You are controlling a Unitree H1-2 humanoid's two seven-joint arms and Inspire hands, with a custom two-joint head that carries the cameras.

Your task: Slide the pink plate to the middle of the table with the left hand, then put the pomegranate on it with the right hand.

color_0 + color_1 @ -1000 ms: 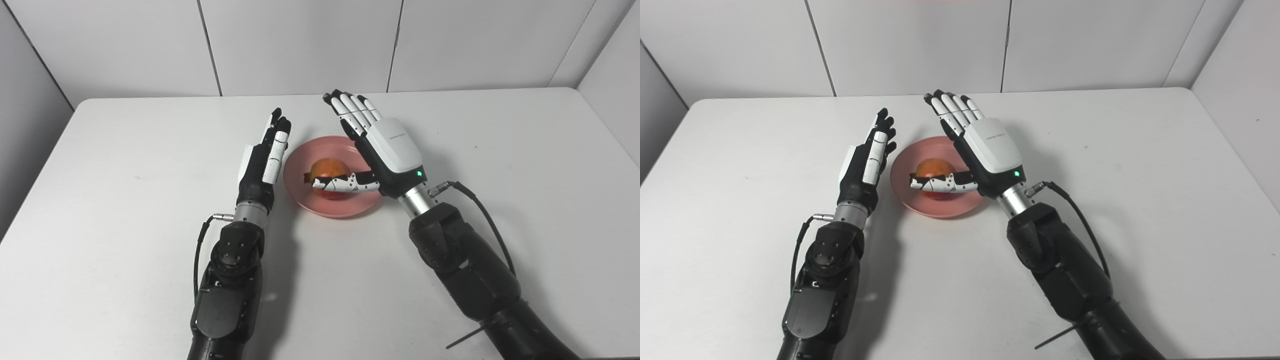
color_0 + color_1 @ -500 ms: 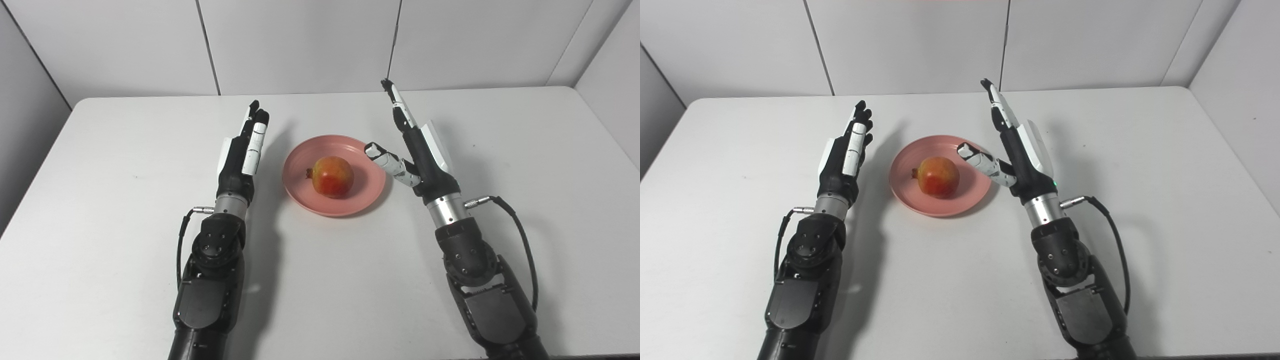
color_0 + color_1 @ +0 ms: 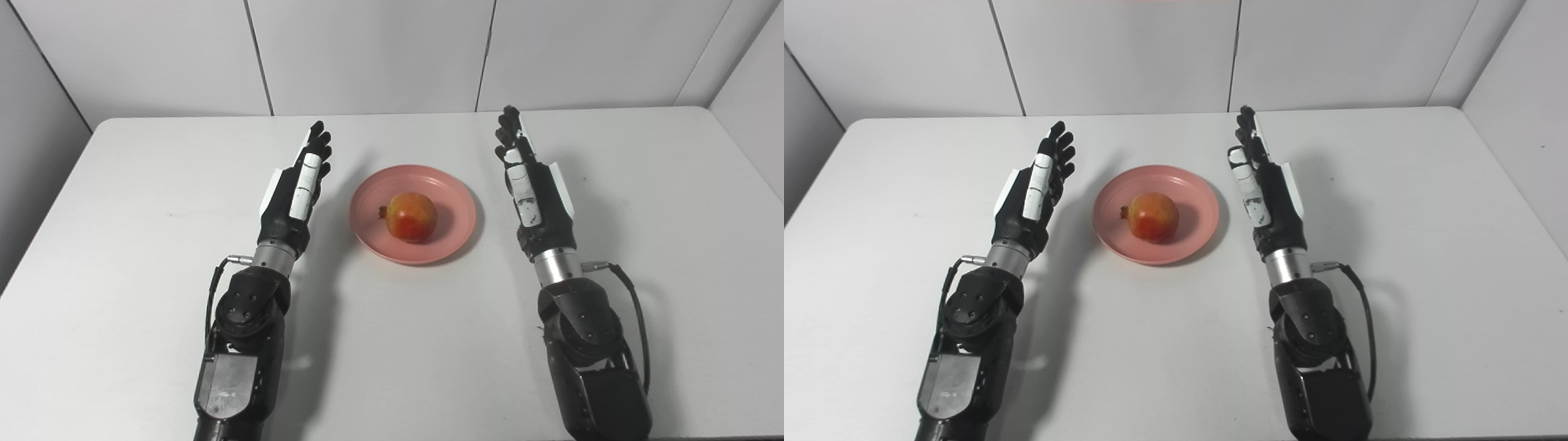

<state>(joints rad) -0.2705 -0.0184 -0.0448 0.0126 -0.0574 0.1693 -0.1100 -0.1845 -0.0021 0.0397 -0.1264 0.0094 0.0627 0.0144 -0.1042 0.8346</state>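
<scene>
Left of the pink plate, the left hand stands spread, empty. The pomegranate sits on the plate. Right of it, the right hand is spread, empty; a sideways swing could nudge the plate.

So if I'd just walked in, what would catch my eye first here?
Probably the red-orange pomegranate sitting on the pink plate near the middle of the white table. Then the two black-and-white robot arms flanking it: the left robot hand and the right robot hand, both open and empty, apart from the plate.
</scene>
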